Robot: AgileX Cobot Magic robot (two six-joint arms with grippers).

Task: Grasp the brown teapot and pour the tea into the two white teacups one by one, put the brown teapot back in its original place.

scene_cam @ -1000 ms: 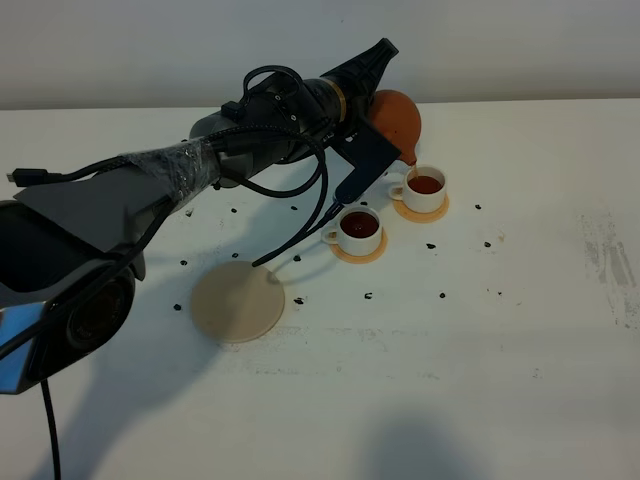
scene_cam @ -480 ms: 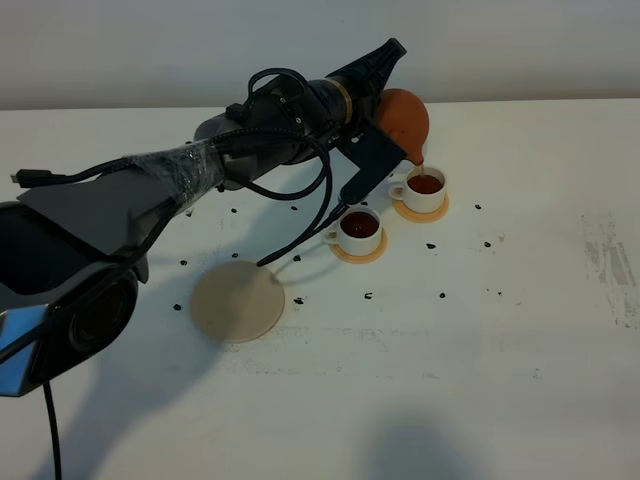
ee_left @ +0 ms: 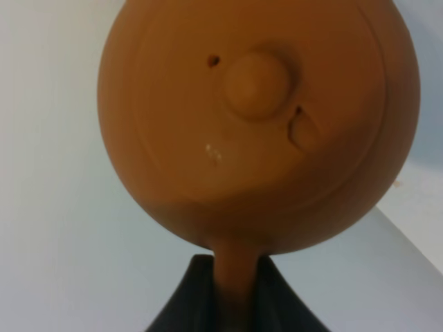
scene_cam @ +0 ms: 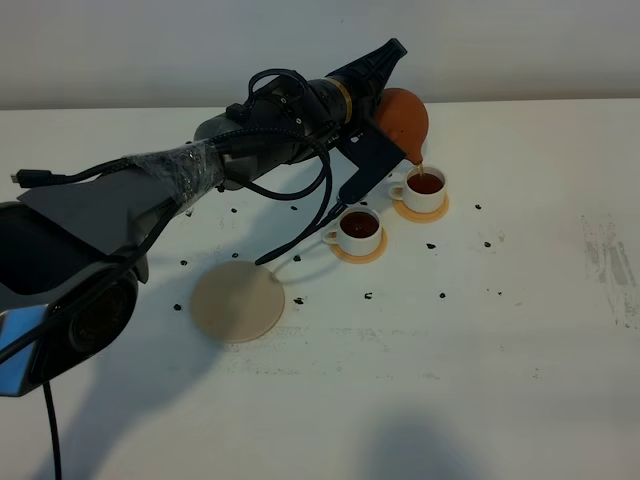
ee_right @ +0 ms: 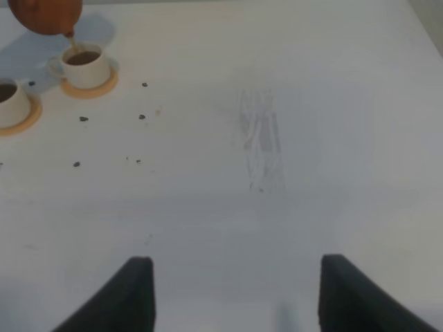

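My left gripper (scene_cam: 377,98) is shut on the loop handle of the brown teapot (scene_cam: 402,116), which hangs tilted above the table. A thin stream of tea runs from its spout into the farther white teacup (scene_cam: 424,188). The nearer white teacup (scene_cam: 358,229) holds dark tea; each cup sits on a small orange-tan coaster. In the left wrist view the teapot (ee_left: 256,117) fills the picture, with its handle between the dark fingers (ee_left: 197,301). The pale-beige coaster disc (scene_cam: 237,301) lies bare. My right gripper (ee_right: 235,297) stands open over bare table, far from the farther cup (ee_right: 84,62) and the teapot (ee_right: 45,14).
Small dark specks (scene_cam: 441,295) are scattered over the white table (scene_cam: 520,330) around the cups. A faint scuffed patch (scene_cam: 612,262) marks the table at the right. The left arm's cables (scene_cam: 300,215) hang low between the disc and the nearer cup.
The left gripper has shifted the teapot slightly up and to the right over the farther cup, where it is still pouring. The cups and the disc have not moved.
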